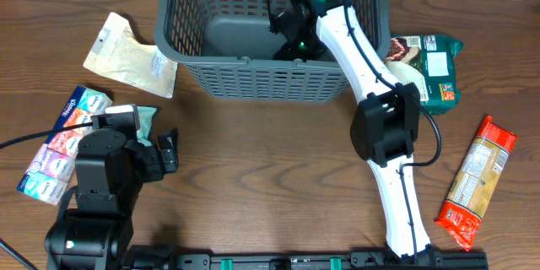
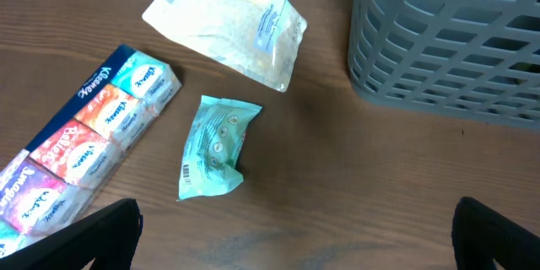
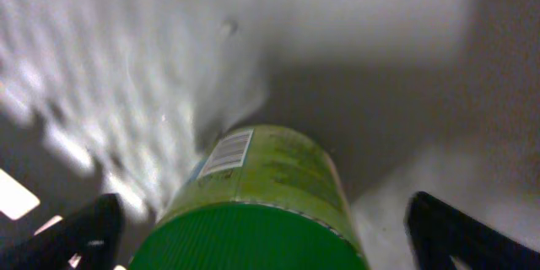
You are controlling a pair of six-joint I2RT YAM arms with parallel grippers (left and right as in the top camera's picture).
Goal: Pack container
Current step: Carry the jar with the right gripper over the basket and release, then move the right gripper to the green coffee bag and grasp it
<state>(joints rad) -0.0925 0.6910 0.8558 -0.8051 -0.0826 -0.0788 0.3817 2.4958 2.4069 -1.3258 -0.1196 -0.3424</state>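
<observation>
The container (image 1: 253, 80), a large dark grey lattice basket, stands at the back of the table; its corner also shows in the left wrist view (image 2: 447, 42). My right gripper (image 1: 295, 40) reaches down inside it. In the right wrist view that gripper (image 3: 266, 236) is open, and a green-lidded jar (image 3: 261, 202) lies on the basket floor (image 3: 380, 17) between the fingers, with a gap on each side. My left gripper (image 2: 304, 240) is open above bare table, just short of a small teal packet (image 2: 215, 148). From overhead the left gripper (image 1: 169, 152) sits at the lower left.
A cream pouch (image 1: 131, 55) lies left of the basket. A multi-pack of tissues (image 1: 63, 143) lies at the far left. A dark green packet (image 1: 430, 67) rests right of the basket, and a red and yellow packet (image 1: 477, 181) lies at the right edge.
</observation>
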